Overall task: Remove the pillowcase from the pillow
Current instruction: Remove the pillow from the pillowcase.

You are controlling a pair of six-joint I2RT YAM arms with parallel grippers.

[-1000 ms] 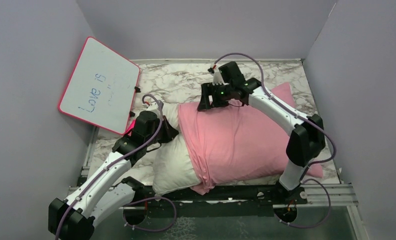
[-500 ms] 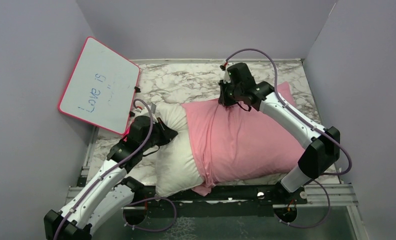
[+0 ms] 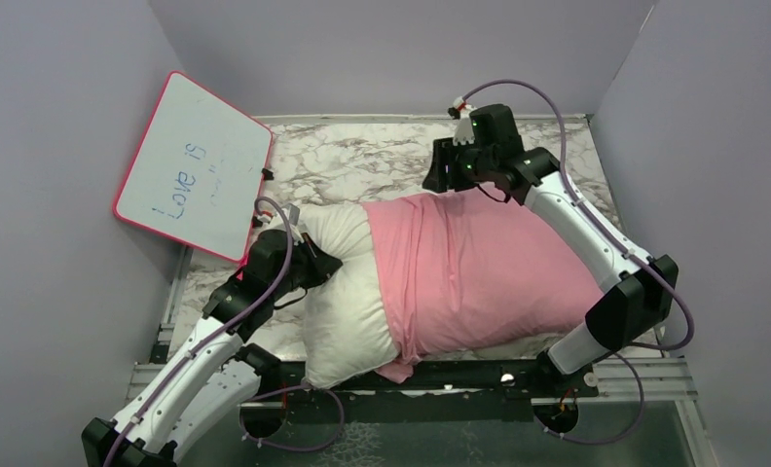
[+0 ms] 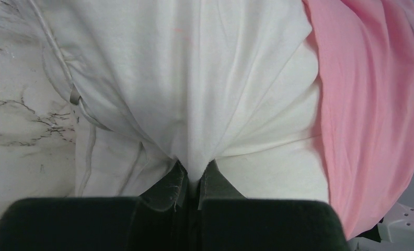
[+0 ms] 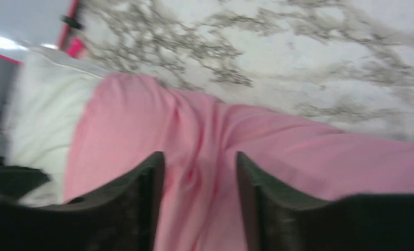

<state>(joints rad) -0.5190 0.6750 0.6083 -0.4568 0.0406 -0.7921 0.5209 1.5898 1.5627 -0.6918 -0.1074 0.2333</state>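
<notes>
Step in hand: peeling the thin pink fabric pillowcase (image 3: 479, 268) off the plump white rectangular pillow (image 3: 343, 292), which lies across the marble-patterned worktop (image 3: 362, 161). The cover sits on the pillow's right part; the left end is bare. Left hand (image 4: 194, 180) clamped tight on a pinch of white pillow fabric, anchoring it. Right hand (image 5: 199, 157) half-spread above the cover's far edge, holding nothing. Next move, likely: lower, pinch pink fabric only, draw rightward. Pink-framed whiteboard (image 3: 195, 163) leans at left, away from the pull; grey side wall (image 3: 693, 146) may limit travel.

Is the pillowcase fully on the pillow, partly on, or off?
Partly on. The pillowcase covers most of the pillow, whose white left end sticks out bare.
</notes>
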